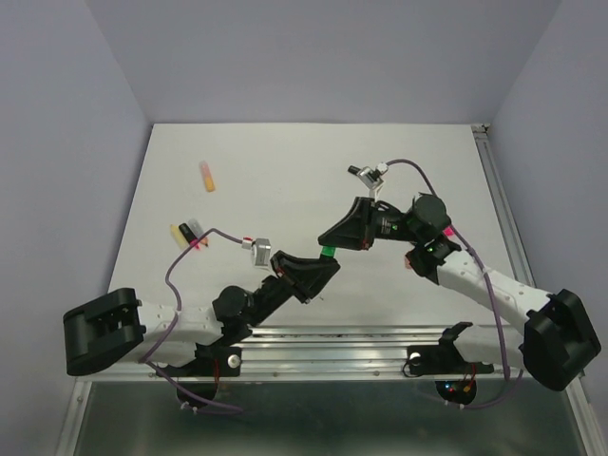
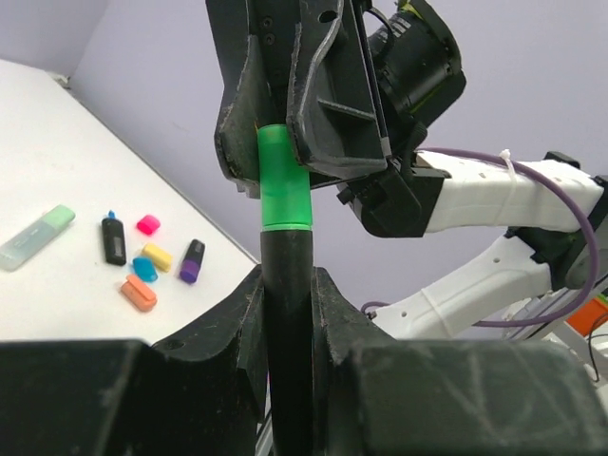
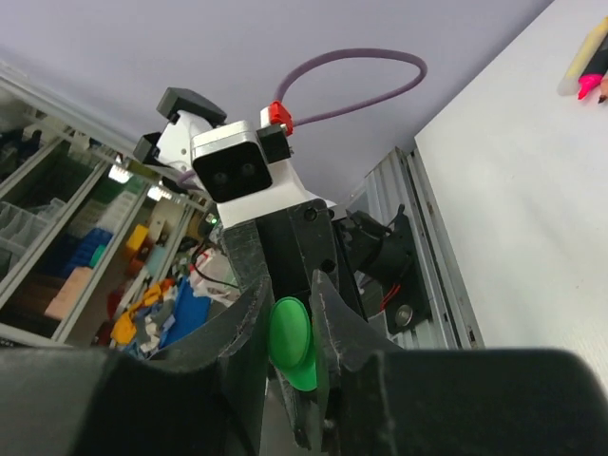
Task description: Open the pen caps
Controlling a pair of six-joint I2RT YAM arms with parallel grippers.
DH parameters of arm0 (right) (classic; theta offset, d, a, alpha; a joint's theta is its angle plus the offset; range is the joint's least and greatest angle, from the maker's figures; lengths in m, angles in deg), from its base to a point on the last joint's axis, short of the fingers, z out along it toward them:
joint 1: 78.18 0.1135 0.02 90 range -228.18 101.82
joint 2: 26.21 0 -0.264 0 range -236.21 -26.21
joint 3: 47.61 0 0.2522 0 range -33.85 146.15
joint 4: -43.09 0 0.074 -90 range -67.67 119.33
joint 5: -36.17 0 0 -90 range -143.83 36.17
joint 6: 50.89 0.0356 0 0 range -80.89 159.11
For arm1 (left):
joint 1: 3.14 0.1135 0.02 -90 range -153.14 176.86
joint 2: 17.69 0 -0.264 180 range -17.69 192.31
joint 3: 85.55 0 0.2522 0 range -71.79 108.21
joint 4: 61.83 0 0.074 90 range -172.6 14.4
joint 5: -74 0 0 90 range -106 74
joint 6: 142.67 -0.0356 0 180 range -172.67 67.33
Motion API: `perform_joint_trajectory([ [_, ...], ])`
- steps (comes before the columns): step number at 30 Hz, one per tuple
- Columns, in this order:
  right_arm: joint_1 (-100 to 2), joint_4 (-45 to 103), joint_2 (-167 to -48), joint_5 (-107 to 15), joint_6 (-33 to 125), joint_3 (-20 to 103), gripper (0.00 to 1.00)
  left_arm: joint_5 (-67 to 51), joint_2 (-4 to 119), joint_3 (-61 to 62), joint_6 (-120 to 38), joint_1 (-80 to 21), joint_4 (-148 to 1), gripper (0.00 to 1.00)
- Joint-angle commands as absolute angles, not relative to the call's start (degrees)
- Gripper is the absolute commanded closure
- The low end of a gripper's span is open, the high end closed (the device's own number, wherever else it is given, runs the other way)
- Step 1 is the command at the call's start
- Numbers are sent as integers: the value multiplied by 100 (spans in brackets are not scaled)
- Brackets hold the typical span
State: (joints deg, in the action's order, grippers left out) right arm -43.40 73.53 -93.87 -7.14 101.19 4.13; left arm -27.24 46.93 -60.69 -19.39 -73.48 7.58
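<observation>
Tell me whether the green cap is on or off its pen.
On. The green cap sits seated against the black barrel, no tip showing; the right claw clamps the cap, the left claw the barrel.

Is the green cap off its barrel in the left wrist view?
No, the green cap sits joined to the black barrel, no gap showing.

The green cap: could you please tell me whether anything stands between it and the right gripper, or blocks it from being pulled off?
Nothing visible does. The right gripper is shut directly on the green cap, and the left gripper holds the black barrel just below it. No other thing touches the cap.
</observation>
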Motion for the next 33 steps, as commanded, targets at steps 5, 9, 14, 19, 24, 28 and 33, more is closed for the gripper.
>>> perform_joint_trajectory([
  [5, -5304, 6995, -9125, -1199, 9748, 2415, 99, -1925, 4955, -6643, -2112, -7556, 562, 100],
  [9, -5637, 6010, -9221, -1542, 9098, 2986, 99, -1907, 5007, -6484, -2086, -7705, 307, 100],
  [14, -5788, 5297, -9520, -1570, 8693, 3409, 99, -2101, 5165, -6415, -2138, -7758, 325, 100],
  [19, -5788, 5306, -9547, -523, 8770, 2918, 92, -2294, 4999, -5773, -2261, -7758, -606, 100],
  [24, -5779, 4403, -8731, -837, 8527, 2012, 11, -2575, 4779, -5465, -2147, -7758, -1319, 100],
  [28, -5779, 3583, -8124, -1594, 8104, 1608, 0, -2830, 4489, -5465, -2033, -7758, -1425, 100],
  [33, -5779, 3969, -7684, -1139, 8507, 747, 0, -3181, 4234, -5229, -2137, -7758, -1618, 100],
])
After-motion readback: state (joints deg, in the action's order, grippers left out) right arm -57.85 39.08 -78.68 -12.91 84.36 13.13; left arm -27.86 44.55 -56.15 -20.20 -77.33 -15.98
